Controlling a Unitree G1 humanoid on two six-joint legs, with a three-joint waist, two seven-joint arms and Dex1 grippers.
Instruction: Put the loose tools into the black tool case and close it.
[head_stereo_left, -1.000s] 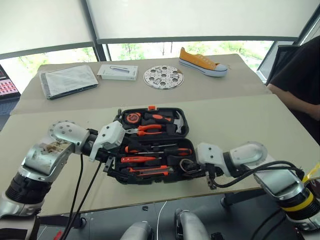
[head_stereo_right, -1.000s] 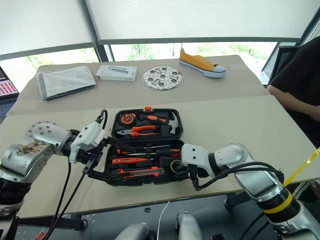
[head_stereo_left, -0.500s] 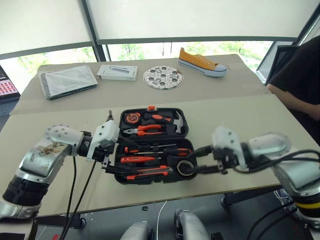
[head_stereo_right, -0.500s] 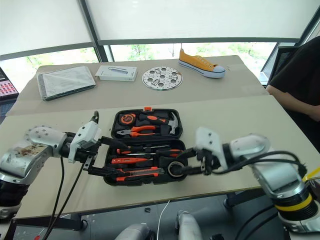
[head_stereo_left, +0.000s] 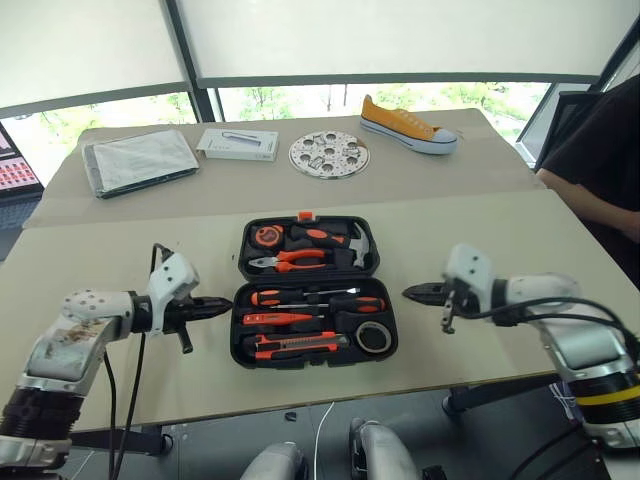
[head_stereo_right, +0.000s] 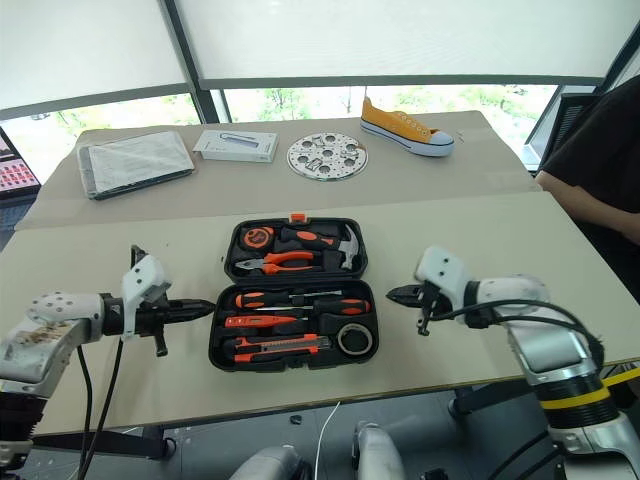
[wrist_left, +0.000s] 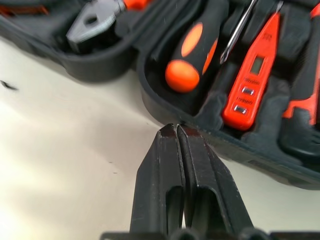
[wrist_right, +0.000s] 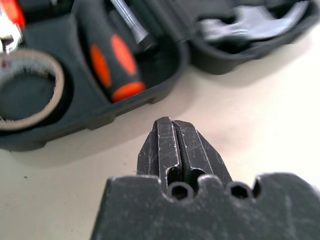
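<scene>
1. The black tool case (head_stereo_left: 312, 291) is lying open on the near table (head_stereo_left: 480, 240), between my two grippers, its lid half with the orange latch (head_stereo_left: 304, 215) turned away from me.
2. In the near half, the two black-and-orange screwdrivers (head_stereo_left: 330, 301), the slim orange tester screwdriver (wrist_left: 252, 75), the utility knife (head_stereo_left: 295, 345) and the small tape roll (head_stereo_left: 374, 336) are all sitting in their moulded slots. The far half is holding the pliers (head_stereo_left: 290, 259), the hammer (head_stereo_left: 340, 240) and the tape measure (head_stereo_left: 265, 237).
3. My left gripper (head_stereo_left: 222, 308) is resting clenched, finger against finger, empty, its tip just beside the case's left rim; whether it is touching the rim I cannot tell.
4. My right gripper (head_stereo_left: 410, 292) is likewise pressed tight and carrying nothing, pointing at the case's right side but standing a little apart from it over bare table.
5. A second ago both arms were reaching over the open case, the left gripper spread wide above the screwdriver slots and the right one down by the tape roll; now both are drawn back to either side and closed.
6. Beyond, on the far table (head_stereo_left: 470, 170), a folded grey cloth (head_stereo_left: 140, 160), a white box (head_stereo_left: 238, 144), a round perforated disc (head_stereo_left: 329, 154) and a yellow sneaker (head_stereo_left: 407, 124) are lying, and a person in black (head_stereo_left: 600, 140) is sitting at the right.
</scene>
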